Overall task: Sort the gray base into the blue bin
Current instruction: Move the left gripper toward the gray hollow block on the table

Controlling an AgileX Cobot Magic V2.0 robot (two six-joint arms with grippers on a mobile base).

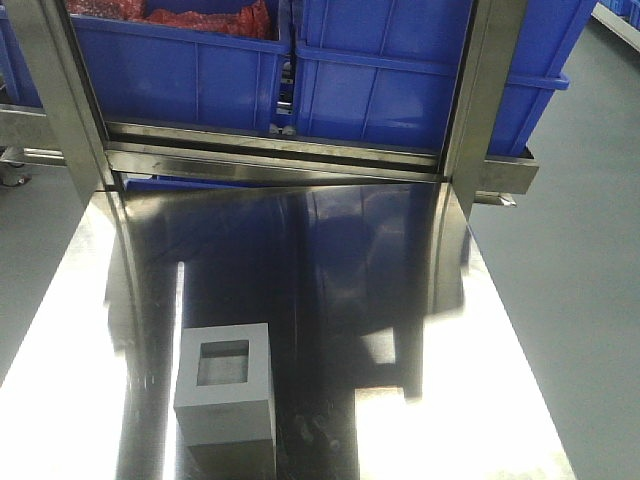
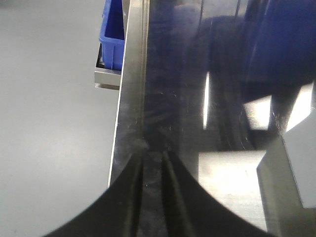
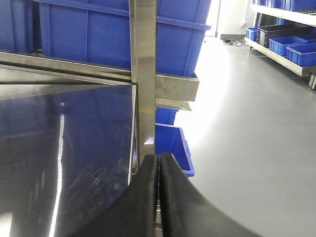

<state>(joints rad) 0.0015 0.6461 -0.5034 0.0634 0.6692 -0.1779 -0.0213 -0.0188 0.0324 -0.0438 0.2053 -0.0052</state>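
The gray base stands on the shiny steel table near the front left, its square recess facing up. Its side also shows at the right edge of the left wrist view. A large blue bin stands on the rack behind the table, at the back right; its inside is hidden. My left gripper hangs over the table's left edge, left of the base, its jaws a narrow gap apart and empty. My right gripper is shut and empty at the table's right edge. Neither gripper shows in the front view.
A second blue bin with red things in it stands at the back left. Steel posts rise at the table's back corners. A small blue bin sits on the floor to the right. Shelves of bins stand far right.
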